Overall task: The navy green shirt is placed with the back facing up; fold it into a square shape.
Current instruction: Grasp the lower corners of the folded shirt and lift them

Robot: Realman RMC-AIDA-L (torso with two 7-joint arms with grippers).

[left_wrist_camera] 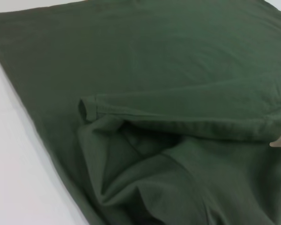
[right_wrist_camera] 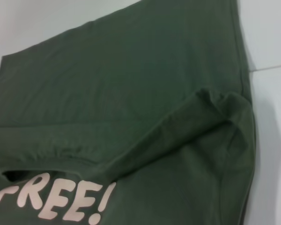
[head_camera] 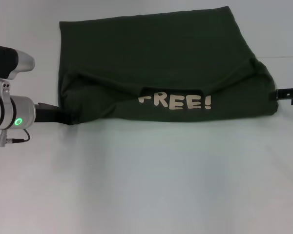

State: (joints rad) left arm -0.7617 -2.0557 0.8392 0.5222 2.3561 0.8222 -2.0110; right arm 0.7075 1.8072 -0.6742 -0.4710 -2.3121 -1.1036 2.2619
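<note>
Long axis of the navy green shirt (head_camera: 161, 68) spanning between left gripper (head_camera: 63, 117) and right gripper (head_camera: 276, 95), each at a near corner, finger states impossible to tell.

The large dark olive-green cotton T-shirt (head_camera: 156, 53) is lying spread between both jaws, its near part folding over, showing cream "FREE!" lettering (head_camera: 175, 101).

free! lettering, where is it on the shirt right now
In the head view the cream FREE! lettering sits on the near, turned-over flap of the navy green shirt, slightly right of centre, between the left gripper and the right gripper.
</note>
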